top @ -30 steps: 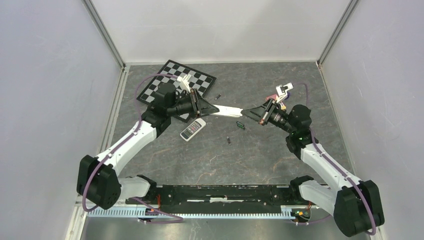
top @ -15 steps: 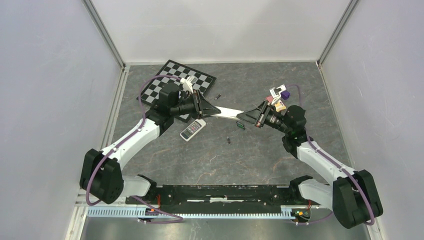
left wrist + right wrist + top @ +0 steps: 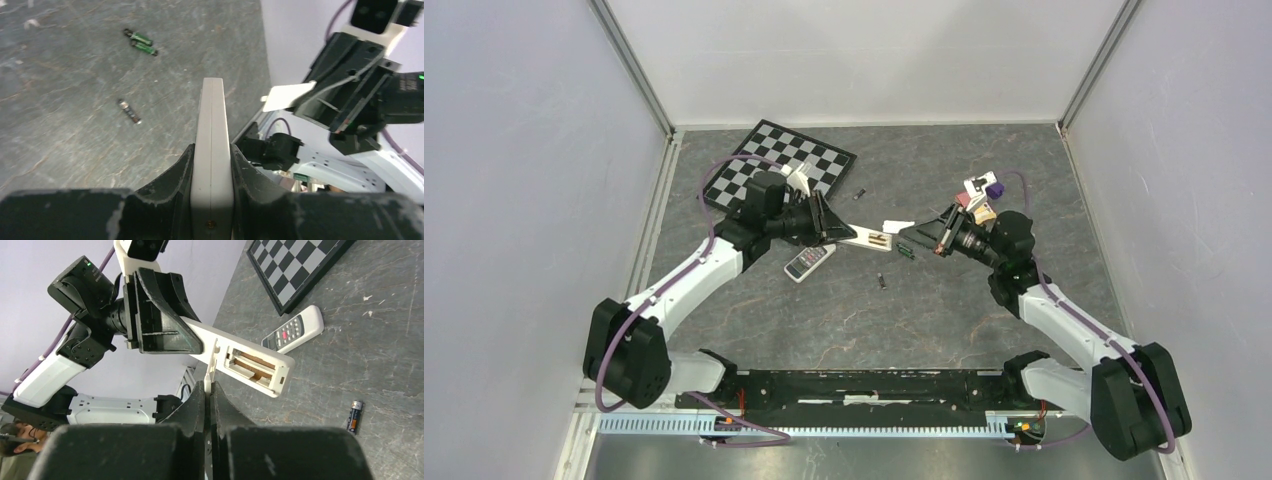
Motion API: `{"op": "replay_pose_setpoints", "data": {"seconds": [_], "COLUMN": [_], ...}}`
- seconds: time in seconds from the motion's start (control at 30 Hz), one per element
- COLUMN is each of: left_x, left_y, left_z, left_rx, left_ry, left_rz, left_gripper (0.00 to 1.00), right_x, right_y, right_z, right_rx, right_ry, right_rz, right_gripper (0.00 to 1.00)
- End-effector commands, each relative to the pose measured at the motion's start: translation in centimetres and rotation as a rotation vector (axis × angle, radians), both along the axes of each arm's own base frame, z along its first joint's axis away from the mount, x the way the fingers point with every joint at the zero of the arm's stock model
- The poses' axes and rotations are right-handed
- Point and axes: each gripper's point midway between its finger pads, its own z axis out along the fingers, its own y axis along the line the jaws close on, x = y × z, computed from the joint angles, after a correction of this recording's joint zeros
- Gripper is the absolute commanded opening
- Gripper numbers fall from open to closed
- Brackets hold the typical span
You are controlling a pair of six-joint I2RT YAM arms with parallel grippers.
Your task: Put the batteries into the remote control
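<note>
Right, the left gripper is clamped on the edges of the white remote control, holding it up over the table with its back turned toward the other arm. The right gripper is pressed together on the thin white battery cover, which is off the body and just beside it, so the compartment gapes open and looks empty. That's the opening step done, I'd say. The loading is all to come: 2 green batteries lie side by side on the stone, 1 darker battery lies near them, and 1 stray battery sits by the checkerboard. Another remote lies flat on the table.
</note>
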Motion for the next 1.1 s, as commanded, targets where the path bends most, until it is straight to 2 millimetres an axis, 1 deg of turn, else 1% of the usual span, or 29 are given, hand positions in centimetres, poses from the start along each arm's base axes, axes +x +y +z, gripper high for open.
{"op": "replay_pose_setpoints", "data": {"seconds": [0.0, 0.07, 0.1, 0.13, 0.23, 0.3, 0.37, 0.43, 0.53, 0.6, 0.7, 0.8, 0.87, 0.9, 0.93, 1.0, 1.07], "left_x": [1.0, 1.3, 1.3, 1.2, 0.5, -0.1, -0.7, -1.3, -2.1, -2.7, -3.7, -4.4, -4.8, -5.0, -5.1, -5.3, -5.3], "left_y": [2.2, 3.5, 3.9, 4.1, 4.4, 4.4, 4.4, 4.4, 4.6, 4.4, 3.8, 4.0, 4.1, 4.1, 4.2, 4.2, 4.1], "left_z": [-0.5, -1.6, -2.0, -2.2, -2.2, -1.8, -1.5, -1.4, -1.3, -0.5, 0.9, 1.1, 1.2, 1.2, 1.4, 1.7, 2.0], "left_rx": [0.143, 0.221, 0.245, 0.255, 0.263, 0.256, 0.246, 0.247, 0.257, 0.216, 0.143, 0.145, 0.150, 0.152, 0.150, 0.147, 0.139], "left_ry": [-0.099, -0.097, -0.095, -0.094, -0.090, -0.096, -0.109, -0.120, -0.121, -0.117, -0.135, -0.136, -0.131, -0.131, -0.135, -0.147, -0.160], "left_rz": [0.063, 0.107, 0.115, 0.117, 0.105, 0.091, 0.066, 0.042, 0.012, 0.009, -0.020, -0.032, -0.050, -0.056, -0.061, -0.069, -0.072], "left_gripper": [0.02, 0.02, 0.02, 0.02, 0.02, 0.02, 0.02, 0.02, 0.02, 0.02, 0.02, 0.02, 0.02, 0.02, 0.02, 0.02, 0.02], "right_x": [0.6, 1.3, 1.7, 1.9, 2.4, 2.1, 1.7, 1.0, -0.1, -0.7, -1.0, -1.3, -1.4, -1.5, -1.4, -1.2, -1.0], "right_y": [-1.0, -2.0, -2.9, -3.6, -6.4, -7.6, -8.8, -9.7, -10.0, -9.8, -10.1, -11.1, -11.9, -12.5, -13.1, -13.6, -13.8], "right_z": [0.0, -1.9, -3.5, -4.6, -9.4, -11.7, -13.5, -15.3, -17.2, -17.7, -18.7, -19.8, -20.1, -20.2, -20.1, -19.1, -17.5], "right_rx": [-0.056, -0.136, -0.189, -0.224, -0.339, -0.373, -0.414, -0.447, -0.474, -0.475, -0.490, -0.533, -0.570, -0.596, -0.616, -0.629, -0.629], "right_ry": [-0.052, -0.032, -0.006, 0.007, 0.102, 0.150, 0.182, 0.224, 0.258, 0.270, 0.297, 0.334, 0.352, 0.359, 0.361, 0.331, 0.282], "right_rz": [-0.073, -0.134, -0.177, -0.206, -0.308, -0.339, -0.373, -0.390, -0.357, -0.322, -0.334, -0.368, -0.403, -0.428, -0.451, -0.482, -0.489], "right_gripper": [0.00, 0.00, 0.00, 0.00, 0.00, 0.00, 0.00, 0.00, 0.00, 0.00, 0.06, 0.15, 0.30, 0.42, 0.51, 0.67, 0.79]}}
